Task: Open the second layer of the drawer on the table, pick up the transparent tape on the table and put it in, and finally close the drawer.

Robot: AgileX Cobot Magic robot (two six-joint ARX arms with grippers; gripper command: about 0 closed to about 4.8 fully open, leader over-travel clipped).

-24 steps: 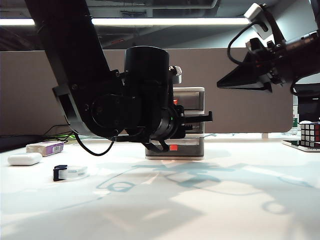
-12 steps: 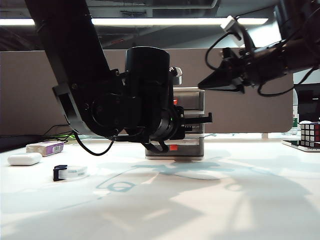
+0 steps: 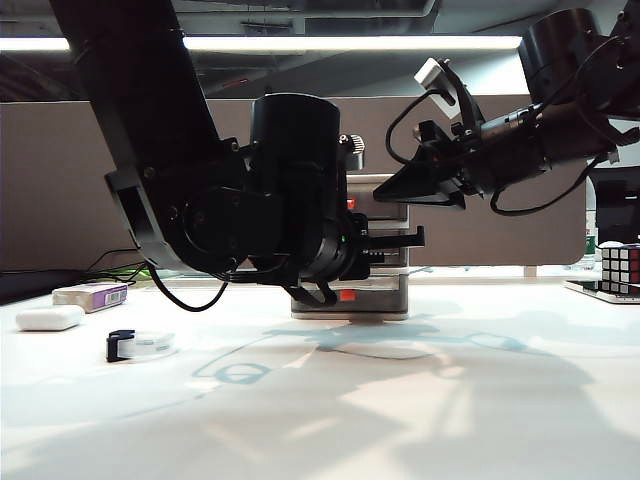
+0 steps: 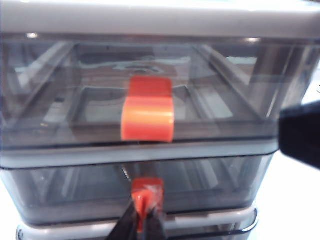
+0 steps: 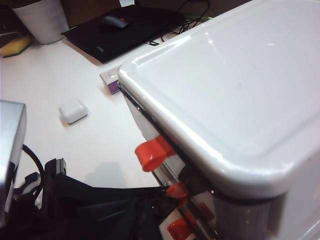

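The drawer (image 3: 385,195) stands at the middle back of the table (image 3: 400,400); my left arm (image 3: 290,220) covers most of its front. In the left wrist view my left gripper (image 4: 143,222) is shut on the small red-orange tab (image 4: 146,192) of the second layer (image 4: 75,192), below the top tier's larger tab (image 4: 148,117). The tier fronts look in line. My right gripper (image 3: 395,193) hovers just in front of the drawer's top tier, pointing left; its jaws do not show clearly. The transparent tape (image 3: 140,345) with its black clip lies on the table at the left.
A white oval case (image 3: 48,318) and a purple-and-white box (image 3: 92,296) lie at the far left, both also in the right wrist view as the case (image 5: 73,110) and the box (image 5: 111,80). A puzzle cube (image 3: 620,268) stands at the right edge. A dark partition (image 3: 60,180) backs the table.
My right arm has swung down and to the left, from high at the right to just in front of the drawer's top tier. The left arm and the tape have stayed put.
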